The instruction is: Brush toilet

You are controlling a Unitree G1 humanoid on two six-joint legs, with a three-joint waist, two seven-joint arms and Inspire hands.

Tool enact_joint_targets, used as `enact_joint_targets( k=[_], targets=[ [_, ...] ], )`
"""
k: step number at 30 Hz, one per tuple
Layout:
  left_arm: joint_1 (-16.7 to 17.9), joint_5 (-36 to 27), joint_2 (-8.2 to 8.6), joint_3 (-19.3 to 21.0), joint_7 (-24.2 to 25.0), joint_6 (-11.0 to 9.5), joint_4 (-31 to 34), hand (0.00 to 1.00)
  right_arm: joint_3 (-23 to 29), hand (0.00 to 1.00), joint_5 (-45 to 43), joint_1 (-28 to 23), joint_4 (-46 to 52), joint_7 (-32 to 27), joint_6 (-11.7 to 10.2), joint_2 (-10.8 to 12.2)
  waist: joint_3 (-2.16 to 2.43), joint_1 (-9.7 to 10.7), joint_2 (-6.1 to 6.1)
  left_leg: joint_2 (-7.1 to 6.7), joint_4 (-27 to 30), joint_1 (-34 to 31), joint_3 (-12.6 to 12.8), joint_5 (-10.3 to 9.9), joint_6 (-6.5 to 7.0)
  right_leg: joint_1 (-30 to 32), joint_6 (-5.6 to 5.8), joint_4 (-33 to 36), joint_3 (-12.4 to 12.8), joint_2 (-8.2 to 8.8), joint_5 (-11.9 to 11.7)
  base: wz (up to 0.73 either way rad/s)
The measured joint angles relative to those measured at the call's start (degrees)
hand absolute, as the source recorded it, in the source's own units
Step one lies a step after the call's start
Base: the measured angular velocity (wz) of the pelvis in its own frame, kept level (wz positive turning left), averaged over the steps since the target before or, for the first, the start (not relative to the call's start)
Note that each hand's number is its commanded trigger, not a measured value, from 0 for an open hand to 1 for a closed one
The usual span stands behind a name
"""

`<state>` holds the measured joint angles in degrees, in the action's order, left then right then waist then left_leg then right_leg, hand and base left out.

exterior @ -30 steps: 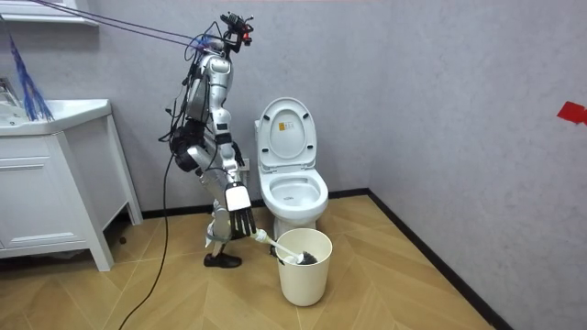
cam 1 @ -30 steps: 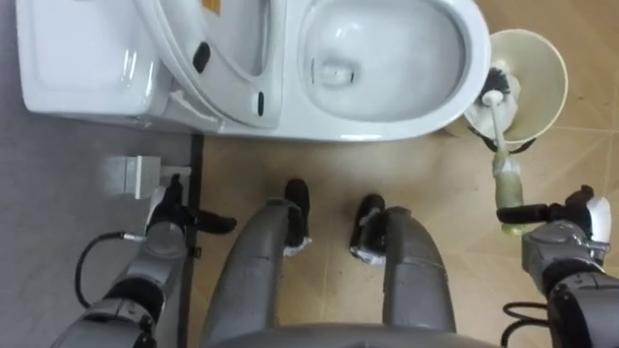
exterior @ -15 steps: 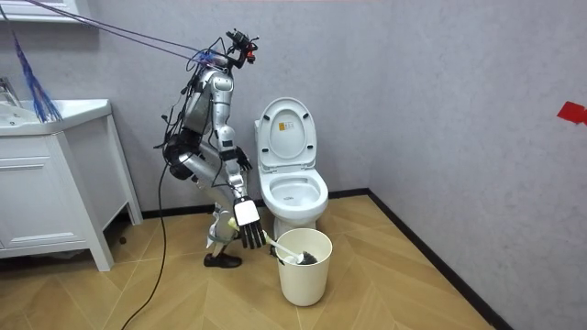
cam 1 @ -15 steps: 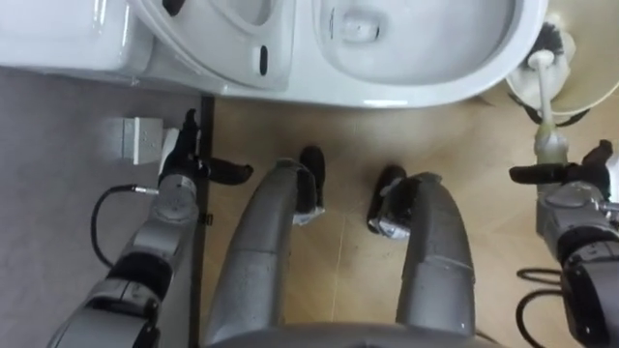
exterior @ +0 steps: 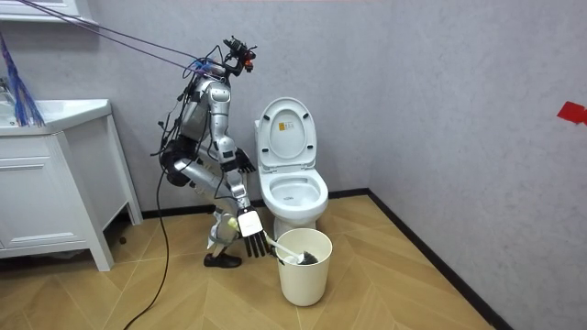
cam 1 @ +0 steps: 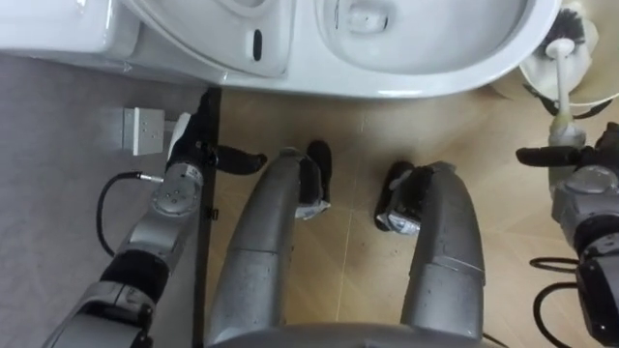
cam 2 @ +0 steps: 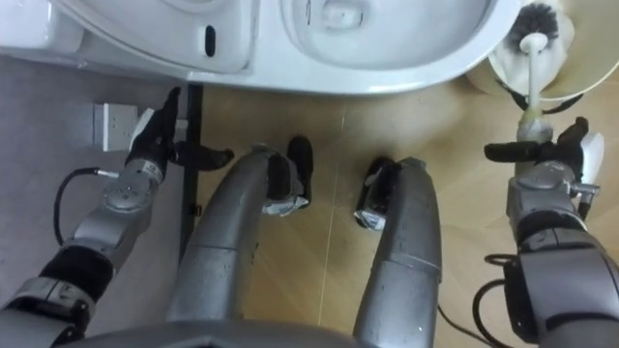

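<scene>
— First entry, the fixture?
— Toilet (cam 1: 426,85): white, bowl uncovered, lid (exterior: 286,133) raised upright. The robot stands just in front of it, bent forward, head over the floor.

— And the tool?
— Toilet brush (cam 2: 529,111): pale handle, dark bristle head. The head sits down inside the bucket (exterior: 304,275), cream-coloured, on the wooden floor (cam 1: 358,135) beside the bowl's front end, to the robot's right. The handle leans out over the rim towards the robot.

— Condition of the hand nearest it?
— Right robot hand (cam 2: 551,174): fingers straight, pointing down towards the floor, curled round nothing. The handle's free end lies just above those fingers. Whether they touch, I cannot tell.

— The other one?
— Left robot hand (cam 1: 191,159): fingers straight, thumb out sideways, empty. It is held low, just beside a white socket (cam 1: 143,129).

— Other furnishings?
— White cabinet (exterior: 50,197) with basin, at the room view's left, well apart from the toilet.
</scene>
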<state>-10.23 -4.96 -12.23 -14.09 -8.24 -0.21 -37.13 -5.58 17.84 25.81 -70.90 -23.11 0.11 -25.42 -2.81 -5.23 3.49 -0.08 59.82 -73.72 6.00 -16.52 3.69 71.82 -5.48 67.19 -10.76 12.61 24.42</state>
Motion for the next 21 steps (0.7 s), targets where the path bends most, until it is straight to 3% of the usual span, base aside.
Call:
enact_joint_targets(
  k=[8,9,10,11,21],
  targets=[
    [0.28,-0.05,-1.31,-0.4,0.08,-0.08,0.48,0.0,-2.43,0.0,4.4,-1.32,-0.45,2.01,-0.84,-0.73,0.03,-0.06,0.07,0.3,0.93,-1.14,-0.07,-0.2,-0.16,1.02,-0.25,0.63,-0.07,-0.23,0.13,0.0],
    [0.36,-0.04,-1.34,-0.4,0.08,-0.07,0.58,0.0,-2.43,0.11,4.85,-1.46,-0.56,2.03,-0.81,-0.76,0.03,-0.09,0.08,0.3,0.94,-1.14,-0.07,-0.23,-0.19,1.02,-0.25,0.63,-0.05,-0.24,0.13,0.0],
    [0.65,-0.03,-1.34,-0.4,0.09,-0.06,1.05,0.0,-2.45,0.82,5.34,-1.69,-0.86,2.09,-0.81,-0.78,0.04,-0.13,0.09,0.29,0.94,-1.14,-0.04,-0.25,-0.22,1.04,-0.24,0.63,-0.02,-0.26,0.13,0.0],
    [1.07,-0.02,-1.34,-0.54,0.09,-0.03,1.82,0.0,-2.84,1.0,6.43,-2.02,-1.08,2.39,-0.83,-0.78,0.04,-0.18,0.11,0.28,0.93,-1.14,-0.03,-0.32,-0.32,1.05,-0.22,0.63,-0.03,-0.24,0.14,0.0],
    [3.94,-0.04,-1.33,-0.98,0.41,1.63,5.77,0.0,-6.65,1.0,10.43,-3.68,-4.81,8.2,0.74,-0.8,0.1,-1.41,0.34,-0.07,1.13,-1.27,0.26,-0.4,-0.33,1.15,-0.17,1.11,-0.05,0.24,0.29,0.01]
  ],
)
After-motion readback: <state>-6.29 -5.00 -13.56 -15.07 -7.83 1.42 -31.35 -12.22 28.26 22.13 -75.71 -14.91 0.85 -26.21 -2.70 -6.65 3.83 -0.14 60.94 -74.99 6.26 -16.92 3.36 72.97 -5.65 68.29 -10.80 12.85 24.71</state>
